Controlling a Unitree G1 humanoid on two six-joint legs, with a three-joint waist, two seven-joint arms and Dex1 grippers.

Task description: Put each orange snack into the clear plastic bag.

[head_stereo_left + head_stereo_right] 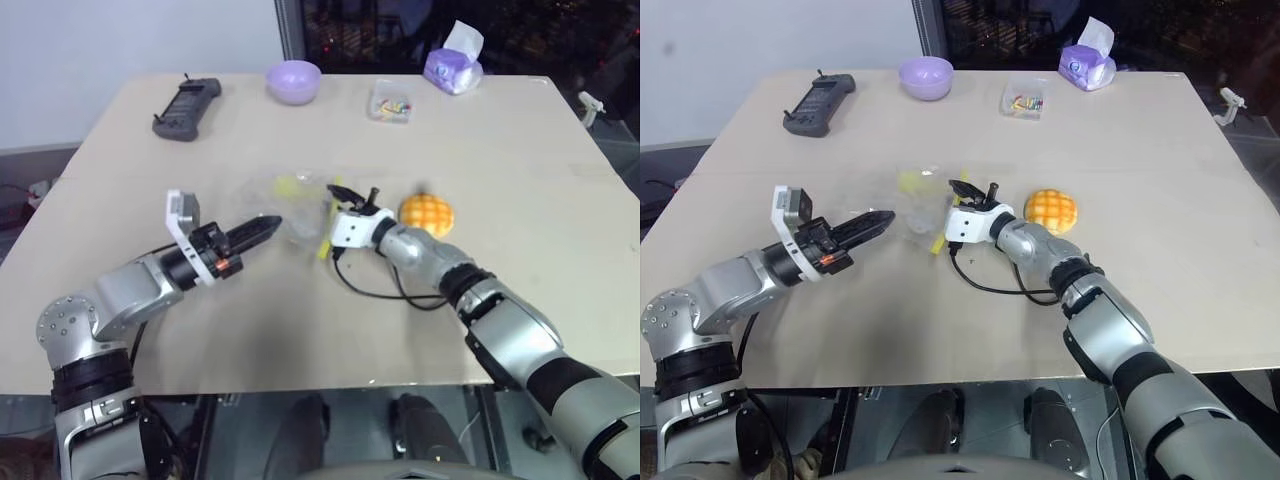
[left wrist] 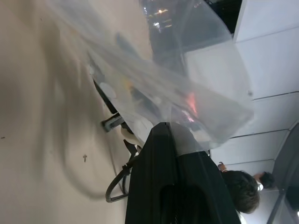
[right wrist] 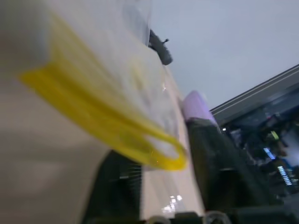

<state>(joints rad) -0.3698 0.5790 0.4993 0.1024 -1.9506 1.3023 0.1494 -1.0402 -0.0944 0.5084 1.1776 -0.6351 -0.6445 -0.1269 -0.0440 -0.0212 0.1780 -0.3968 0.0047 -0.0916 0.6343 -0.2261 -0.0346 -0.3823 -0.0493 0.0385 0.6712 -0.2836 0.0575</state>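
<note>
Left pincer [image 1: 262,231] is pointing across the surface [image 1: 500,140] with its black fingers pressed together on a corner of the clear plastic bag [image 1: 295,210], lifting that side. Right pincer [image 1: 345,196] is reaching in from the other side at the bag's yellow strip [image 1: 324,247]; its fingers are standing apart on either side of the strip's edge, though whether they are gripping it I cannot tell. Just beside the right wrist, the orange snack [image 1: 427,213] is sitting on the surface, outside the bag. Farther back are lying a black controller [image 1: 186,108], a lilac bowl [image 1: 293,81], a small clear box [image 1: 390,102] and a tissue pack [image 1: 453,66].
</note>
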